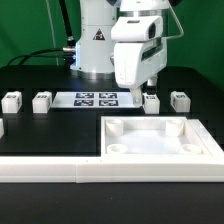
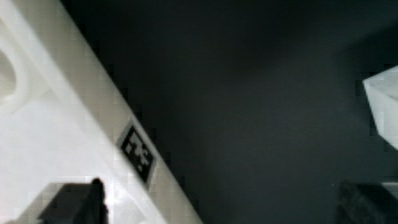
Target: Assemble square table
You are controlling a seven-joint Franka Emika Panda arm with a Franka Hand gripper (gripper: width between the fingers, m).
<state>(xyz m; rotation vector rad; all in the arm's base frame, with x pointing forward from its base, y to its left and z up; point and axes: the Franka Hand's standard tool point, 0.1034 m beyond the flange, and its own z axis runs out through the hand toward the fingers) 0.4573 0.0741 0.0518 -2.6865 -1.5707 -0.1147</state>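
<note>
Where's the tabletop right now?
On the exterior view's right, nearest the camera: the tabletop lies along the rail, with one leg and another just behind it.

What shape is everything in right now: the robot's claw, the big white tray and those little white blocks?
gripper: open, holding nothing.
table top: lying flat, sockets up and empty, no leg fitted.
leftmost leg: loose on the table, unattached.
second leg: loose, unattached.
third leg: loose, unattached, just below the gripper in the picture.
rightmost leg: loose, unattached.
</note>
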